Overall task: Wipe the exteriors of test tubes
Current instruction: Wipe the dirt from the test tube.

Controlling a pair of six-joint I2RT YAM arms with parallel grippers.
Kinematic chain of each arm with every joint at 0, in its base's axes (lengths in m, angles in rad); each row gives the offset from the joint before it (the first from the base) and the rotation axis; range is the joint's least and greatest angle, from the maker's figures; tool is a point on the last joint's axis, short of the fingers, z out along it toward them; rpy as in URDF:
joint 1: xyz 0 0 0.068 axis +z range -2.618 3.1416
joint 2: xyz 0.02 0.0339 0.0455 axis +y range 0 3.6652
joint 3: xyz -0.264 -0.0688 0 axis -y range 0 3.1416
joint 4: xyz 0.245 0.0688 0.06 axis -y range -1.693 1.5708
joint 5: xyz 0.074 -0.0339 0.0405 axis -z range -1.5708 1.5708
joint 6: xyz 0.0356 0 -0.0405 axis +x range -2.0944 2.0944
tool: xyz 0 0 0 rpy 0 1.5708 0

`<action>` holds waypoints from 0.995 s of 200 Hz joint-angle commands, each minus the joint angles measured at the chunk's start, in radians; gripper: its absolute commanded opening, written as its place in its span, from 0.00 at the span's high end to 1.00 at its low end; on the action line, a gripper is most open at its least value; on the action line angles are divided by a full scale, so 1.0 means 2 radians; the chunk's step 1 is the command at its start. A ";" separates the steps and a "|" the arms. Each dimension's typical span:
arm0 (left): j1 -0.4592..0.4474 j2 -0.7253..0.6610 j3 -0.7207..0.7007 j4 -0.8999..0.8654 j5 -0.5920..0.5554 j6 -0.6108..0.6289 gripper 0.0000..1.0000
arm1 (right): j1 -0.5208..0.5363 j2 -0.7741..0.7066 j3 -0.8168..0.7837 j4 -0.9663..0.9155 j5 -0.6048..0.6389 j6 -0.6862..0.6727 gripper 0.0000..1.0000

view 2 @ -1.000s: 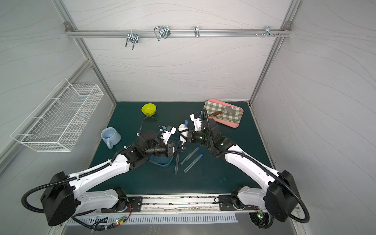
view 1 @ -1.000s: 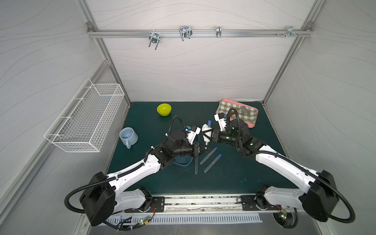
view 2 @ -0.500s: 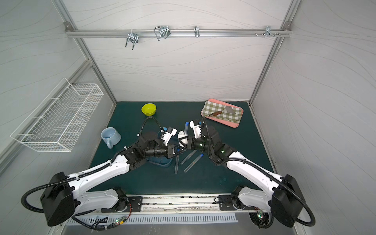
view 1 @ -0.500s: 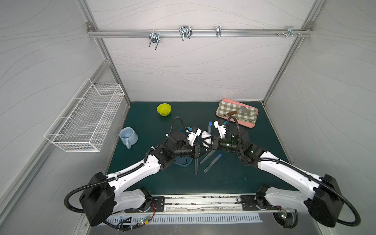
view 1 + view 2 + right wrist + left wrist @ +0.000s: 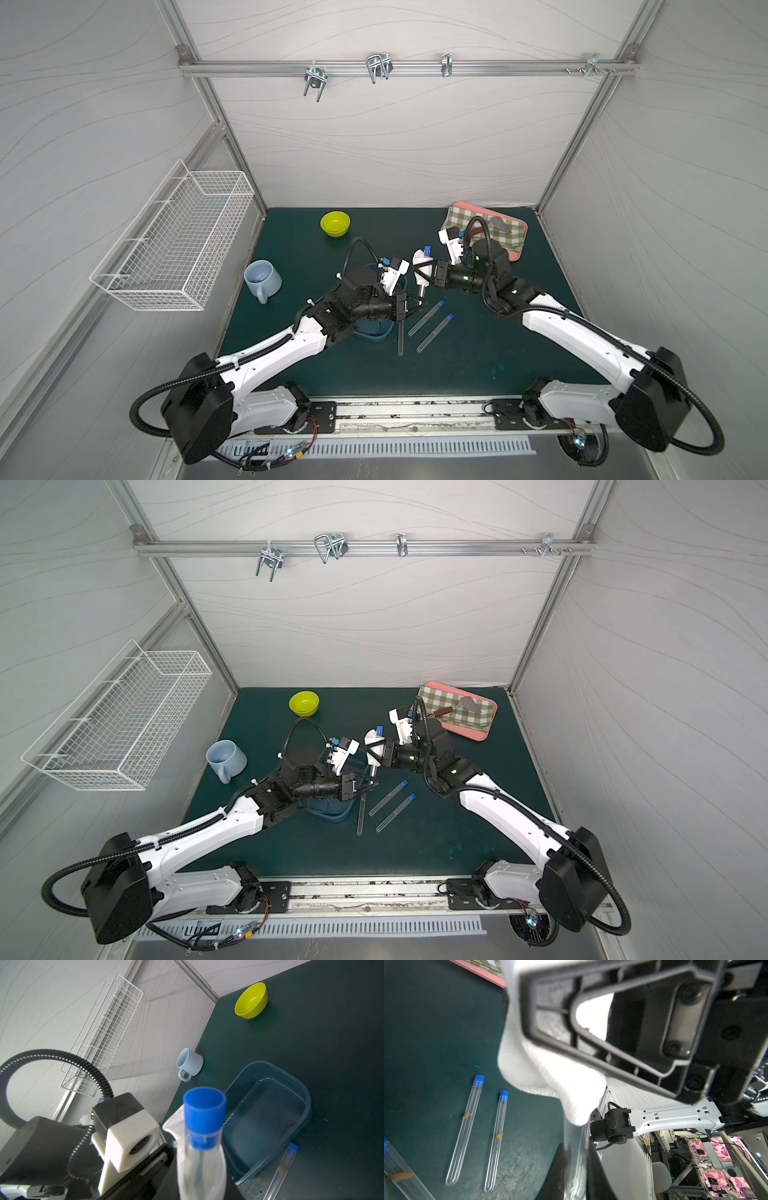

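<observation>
One test tube (image 5: 427, 250) stands nearly upright above the mat, blue cap up. My left gripper (image 5: 419, 306) (image 5: 575, 1178) is shut on its lower end (image 5: 576, 1153). A white cloth (image 5: 419, 269) (image 5: 542, 1076) is wrapped round the tube's upper part, and my right gripper (image 5: 424, 274) (image 5: 200, 1184) is shut on that cloth (image 5: 199, 1167) just below the cap (image 5: 204, 1109). Three more test tubes lie on the mat in front: two capped ones side by side (image 5: 427, 318) (image 5: 435, 332) with orange marks (image 5: 467, 1114), and a third (image 5: 400, 338) beside the tub.
A clear blue tub (image 5: 376, 330) (image 5: 270, 1105) sits under my left wrist. A yellow bowl (image 5: 335, 223) stands at the back, a pale blue mug (image 5: 262, 279) at the left, a pink tray (image 5: 517, 249) with checked cloth at the back right. A wire basket (image 5: 178, 245) hangs on the left wall.
My right gripper slid the cloth down the held tube toward the left gripper, then back up under the cap. The left gripper and the tube stayed in place.
</observation>
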 commanded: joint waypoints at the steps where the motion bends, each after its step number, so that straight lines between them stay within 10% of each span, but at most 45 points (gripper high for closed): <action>1: 0.001 -0.013 0.007 0.036 0.003 -0.001 0.93 | 0.026 -0.014 -0.029 -0.009 0.022 0.010 0.79; 199: 0.001 -0.009 0.007 0.034 0.001 0.001 0.93 | 0.036 -0.015 -0.056 0.009 0.034 0.019 0.79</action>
